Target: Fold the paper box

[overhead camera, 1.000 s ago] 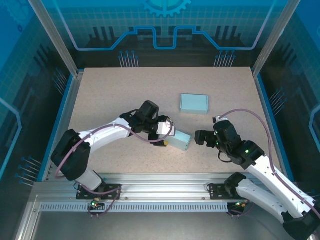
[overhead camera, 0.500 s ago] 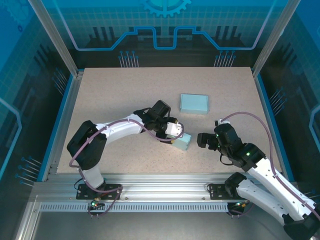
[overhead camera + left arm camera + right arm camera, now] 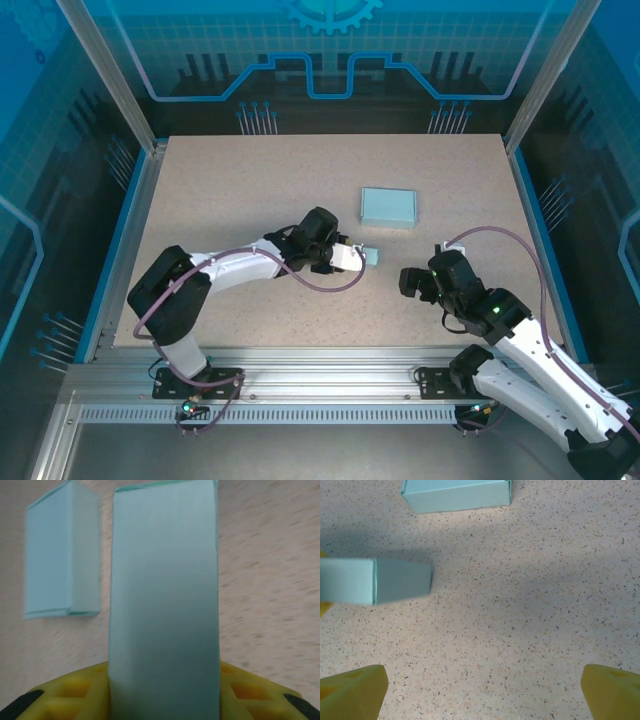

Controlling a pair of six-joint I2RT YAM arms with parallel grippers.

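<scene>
From its base at the near left, the left arm reaches low across the table (image 3: 220,190) toward the centre, forearm nearly level and wrist turned toward the right. The left gripper (image 3: 356,259) is closed on the paper box (image 3: 165,605), whose near end sits between the yellow pads. The box looks already formed into a closed, oblong block, held just above the surface near the table's middle. Just beyond it on the far side lies a second box (image 3: 388,207), flat and also closed up. Folding therefore seems largely done, and what likely remains is pressing down any loose flap and setting the held box down; the flaps themselves are hard to make out. On the right, the right arm is bent at the elbow, and the right gripper (image 3: 408,281) hovers with fingers spread wide, empty, near the held box.
</scene>
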